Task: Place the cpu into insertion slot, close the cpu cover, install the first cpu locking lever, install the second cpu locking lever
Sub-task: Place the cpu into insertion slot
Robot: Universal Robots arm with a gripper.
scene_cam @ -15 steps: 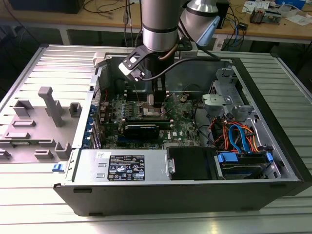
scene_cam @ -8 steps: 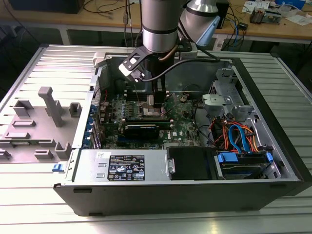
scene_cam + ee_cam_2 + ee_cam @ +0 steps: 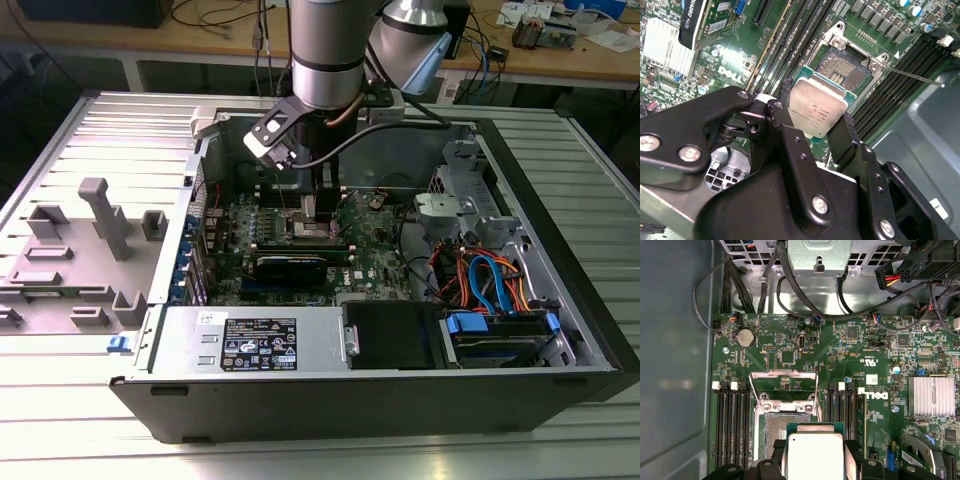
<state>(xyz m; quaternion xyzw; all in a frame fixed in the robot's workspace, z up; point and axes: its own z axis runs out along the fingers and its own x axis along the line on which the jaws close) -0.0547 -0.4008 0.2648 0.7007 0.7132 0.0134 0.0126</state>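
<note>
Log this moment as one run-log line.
claw: shut on cpu | position: over insertion slot, unseated | cpu cover: raised open | locking lever: unlatched

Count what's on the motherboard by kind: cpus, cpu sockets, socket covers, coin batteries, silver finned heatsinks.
cpu: 1
insertion slot: 1
cpu cover: 1
coin battery: 1
silver heatsink: 1
Total: 5

Print you can't make out
A sticker (image 3: pixel 258 345) on your power supply (image 3: pixel 320 342), white lettering (image 3: pixel 875 396) on the motherboard (image 3: pixel 790 342), faint marking on the cpu (image 3: pixel 817 107).
</note>
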